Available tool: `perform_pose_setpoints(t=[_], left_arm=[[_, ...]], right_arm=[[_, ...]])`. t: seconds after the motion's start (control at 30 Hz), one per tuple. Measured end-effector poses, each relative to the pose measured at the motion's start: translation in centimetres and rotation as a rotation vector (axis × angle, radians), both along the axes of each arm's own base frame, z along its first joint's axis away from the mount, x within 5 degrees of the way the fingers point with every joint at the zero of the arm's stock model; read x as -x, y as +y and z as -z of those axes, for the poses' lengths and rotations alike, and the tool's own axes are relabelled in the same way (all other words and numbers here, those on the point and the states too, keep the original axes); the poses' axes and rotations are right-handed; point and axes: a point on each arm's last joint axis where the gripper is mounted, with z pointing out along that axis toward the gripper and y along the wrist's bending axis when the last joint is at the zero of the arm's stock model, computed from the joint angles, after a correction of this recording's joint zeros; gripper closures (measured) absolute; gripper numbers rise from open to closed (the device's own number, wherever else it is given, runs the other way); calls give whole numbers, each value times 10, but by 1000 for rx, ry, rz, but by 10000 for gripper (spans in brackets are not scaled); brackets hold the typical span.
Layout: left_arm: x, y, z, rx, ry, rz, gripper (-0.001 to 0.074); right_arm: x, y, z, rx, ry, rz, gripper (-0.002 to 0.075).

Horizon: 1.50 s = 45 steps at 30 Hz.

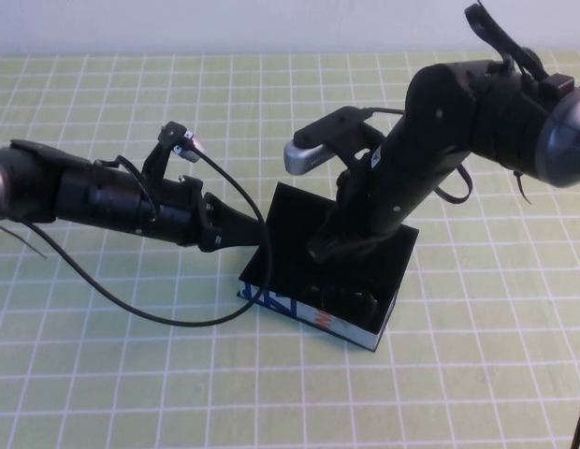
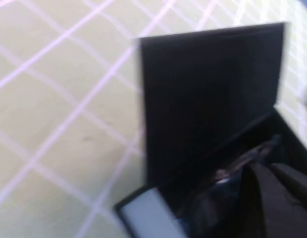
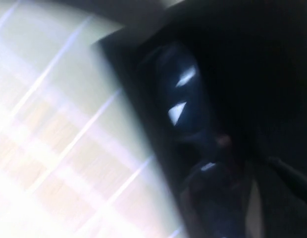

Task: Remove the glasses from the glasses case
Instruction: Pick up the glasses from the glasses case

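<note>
The glasses case (image 1: 304,316) stands open in the middle of the table, its white side with blue and orange print facing me, its black flap lid (image 1: 292,213) laid back. My right gripper (image 1: 332,249) reaches down into the case from the right. The glasses (image 3: 185,99) lie inside the case; the right wrist view shows dark lenses with glints close under the gripper. They also show dimly in the left wrist view (image 2: 242,161), below the raised lid (image 2: 208,94). My left gripper (image 1: 253,232) is at the lid's left edge; I cannot tell whether it touches.
The table is covered by a green mat with a white grid (image 1: 131,374). The left arm's black cable (image 1: 131,299) loops over the mat to the left of the case. The right arm's bulk hangs over the case's back right.
</note>
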Motion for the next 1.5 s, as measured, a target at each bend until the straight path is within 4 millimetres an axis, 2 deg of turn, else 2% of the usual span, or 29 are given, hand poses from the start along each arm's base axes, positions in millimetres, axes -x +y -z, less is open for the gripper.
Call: perform_pose_setpoints(t=[0.2,0.3,0.47,0.57,0.7,0.87,1.13,1.5], left_arm=[[-6,3,4,-42,24,-87,739],[-7,4,7,-47,31,-96,739],[-9,4,13,-55,43,-103,739],[-9,4,13,-55,43,-104,739],[-9,4,13,-56,42,-105,739],[-9,4,13,-56,44,-106,739],[-8,4,13,-61,43,-102,739],[-8,4,13,-61,43,-102,739]], right_arm=[[15,5,-1,-23,43,-297,715],[17,6,-2,-24,31,-348,652],[16,8,-1,-12,-5,-396,489],[19,15,5,35,-24,-445,453],[21,27,13,99,-48,-501,441],[11,33,17,130,-67,-485,439],[3,34,23,170,-83,-488,439],[0,36,22,165,-122,-480,437]])
